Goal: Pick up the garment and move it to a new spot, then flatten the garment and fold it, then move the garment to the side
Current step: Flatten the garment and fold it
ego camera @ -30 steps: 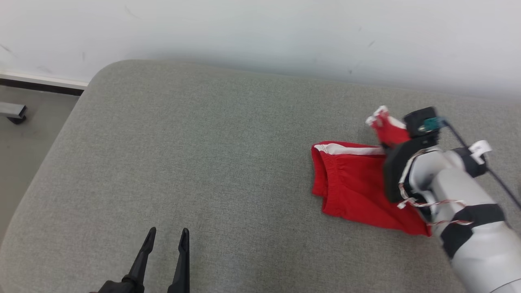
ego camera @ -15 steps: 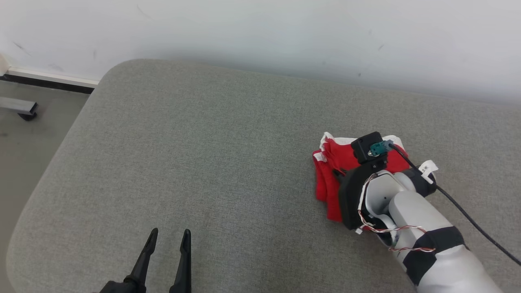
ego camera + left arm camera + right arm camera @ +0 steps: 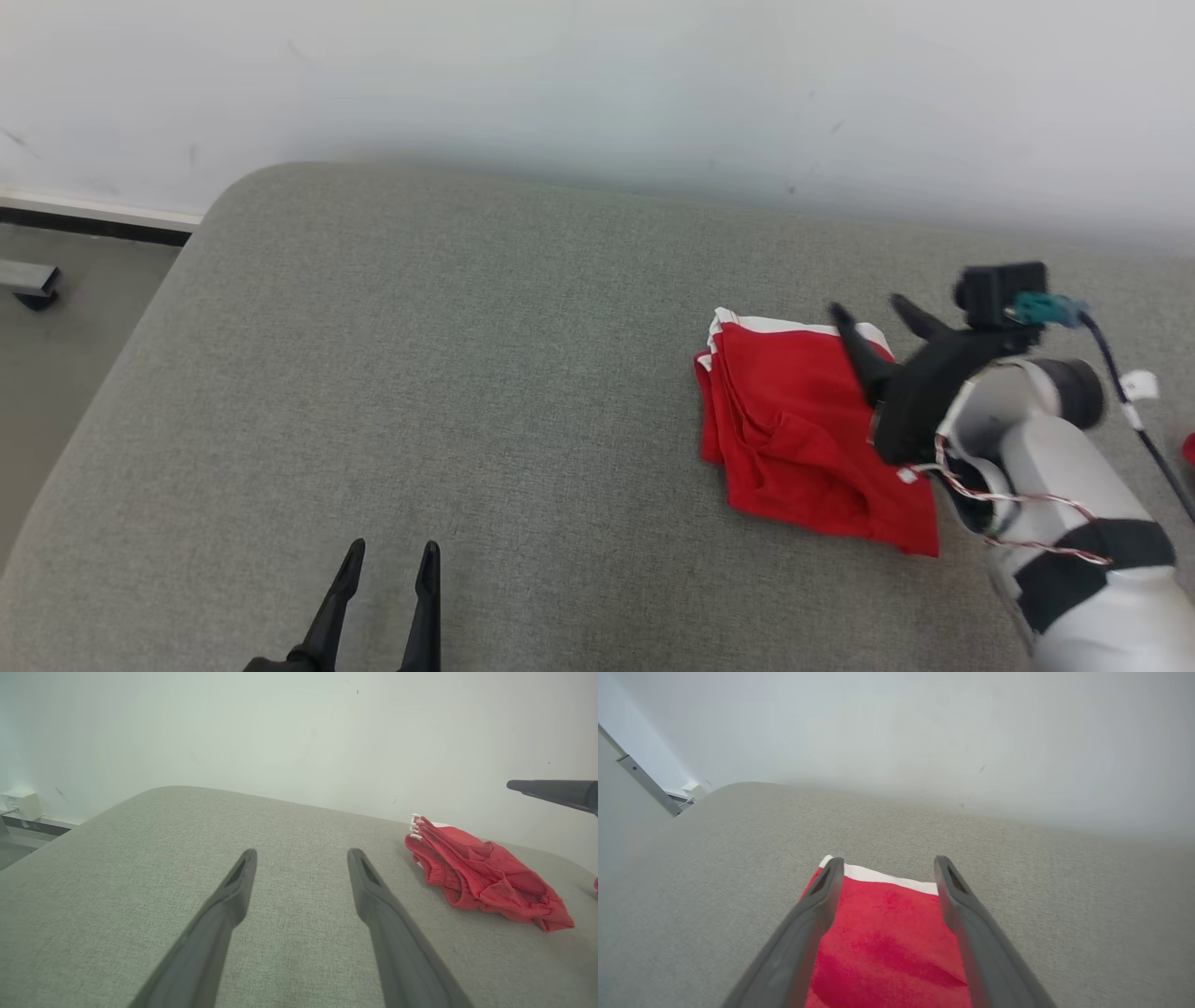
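The red garment [image 3: 803, 429] lies folded on the grey cushion [image 3: 467, 355], at about 4 o'clock from the middle of the head view. Its white stripe runs along the 12 o'clock edge. The right tool [image 3: 865, 306] hangs over the garment's 2 o'clock corner with its fingers pointing to 11 o'clock. It is released, spread wide, and grasps nothing. From the left wrist view it stands clear above the cloth. The left tool [image 3: 393, 547] sits at 7 o'clock over bare cushion, well apart from the garment. Its fingers point to 12 o'clock, also released and empty.
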{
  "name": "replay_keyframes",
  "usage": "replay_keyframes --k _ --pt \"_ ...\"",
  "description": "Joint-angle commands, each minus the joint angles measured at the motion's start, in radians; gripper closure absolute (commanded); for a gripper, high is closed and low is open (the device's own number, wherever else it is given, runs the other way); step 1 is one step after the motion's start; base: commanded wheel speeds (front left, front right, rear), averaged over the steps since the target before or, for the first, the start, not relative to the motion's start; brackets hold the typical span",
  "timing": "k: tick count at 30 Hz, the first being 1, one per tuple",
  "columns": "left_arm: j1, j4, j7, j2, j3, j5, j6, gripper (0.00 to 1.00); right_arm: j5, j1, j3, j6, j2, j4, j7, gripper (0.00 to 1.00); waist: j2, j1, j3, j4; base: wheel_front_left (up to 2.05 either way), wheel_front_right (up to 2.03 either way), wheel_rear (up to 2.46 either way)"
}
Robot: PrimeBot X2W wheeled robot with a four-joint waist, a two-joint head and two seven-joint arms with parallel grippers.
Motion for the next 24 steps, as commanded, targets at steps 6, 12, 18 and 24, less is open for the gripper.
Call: replay_keyframes --k 6,12,18,24 --pt "0.0 -0.003 -0.003 0.0 -0.013 -0.001 0.001 0.0 -0.115 0.066 -0.072 -0.003 -0.038 0.061 -0.062 1.0 0.0 0.0001 0.008 -0.004 0.0 0.0 0.0" --pt "-0.028 -0.007 -0.003 -0.001 -0.018 -0.005 0.001 0.0 -0.207 0.082 -0.021 -0.003 0.005 0.133 -0.094 1.0 0.0 0.0001 0.05 0.003 0.0 0.0 0.0" --pt "-0.038 0.0 -0.003 0.001 -0.014 -0.003 0.001 0.0 -0.189 0.089 0.166 -0.003 0.045 0.139 -0.069 1.0 0.0 0.0001 0.056 0.004 0.0 0.0 0.0" --pt "-0.024 0.005 -0.003 0.003 -0.004 -0.002 0.001 0.0 -0.121 0.132 0.333 -0.003 0.075 0.077 -0.048 1.0 0.0 0.0001 0.035 -0.011 0.0 0.0 0.0"
